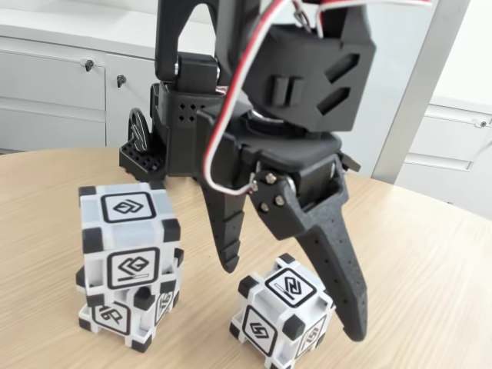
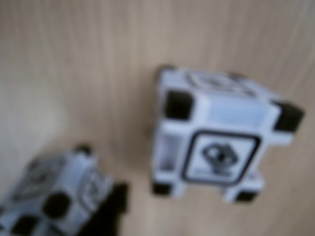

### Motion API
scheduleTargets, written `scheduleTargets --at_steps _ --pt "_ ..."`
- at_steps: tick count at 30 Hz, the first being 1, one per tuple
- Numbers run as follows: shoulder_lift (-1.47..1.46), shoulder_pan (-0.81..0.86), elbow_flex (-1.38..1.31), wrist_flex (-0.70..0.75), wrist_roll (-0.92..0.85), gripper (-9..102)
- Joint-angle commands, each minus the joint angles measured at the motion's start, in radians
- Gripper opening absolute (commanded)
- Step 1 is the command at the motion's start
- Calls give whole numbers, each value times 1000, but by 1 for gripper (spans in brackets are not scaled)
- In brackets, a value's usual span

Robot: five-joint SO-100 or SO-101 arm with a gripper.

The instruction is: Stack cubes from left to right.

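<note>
Showing gripper (image 1: 296,300) spread wide, holding nothing, straddling the single cube (image 1: 282,310) on the table (image 1: 430,261); left of this cube in the fixed view, two cubes (image 1: 129,257) stand stacked.

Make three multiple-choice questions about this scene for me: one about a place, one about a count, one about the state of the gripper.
1. In the fixed view, where is the single cube?
A. On top of the stack
B. On the table, right of the stack
C. Between closed fingers

2. How many cubes make the stack?
A. One
B. Two
C. Three

3. The gripper is:
A. Open, holding nothing
B. Shut on a cube
C. Shut and empty

Answers:
1 B, it rests on the wood beside the stack.
2 B, one cube sits on another.
3 A, its fingers stand spread above the single cube.
</note>
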Motion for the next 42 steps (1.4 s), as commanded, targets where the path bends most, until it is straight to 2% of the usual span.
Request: scheduleTargets --at_steps 1,17,26,42 --pt "3 -5 -48 -9 -3 45" --pt "-169 -35 -49 -17 87 43" --pt "-170 -100 -49 -106 152 42" --pt "-172 -100 -49 -106 147 21"
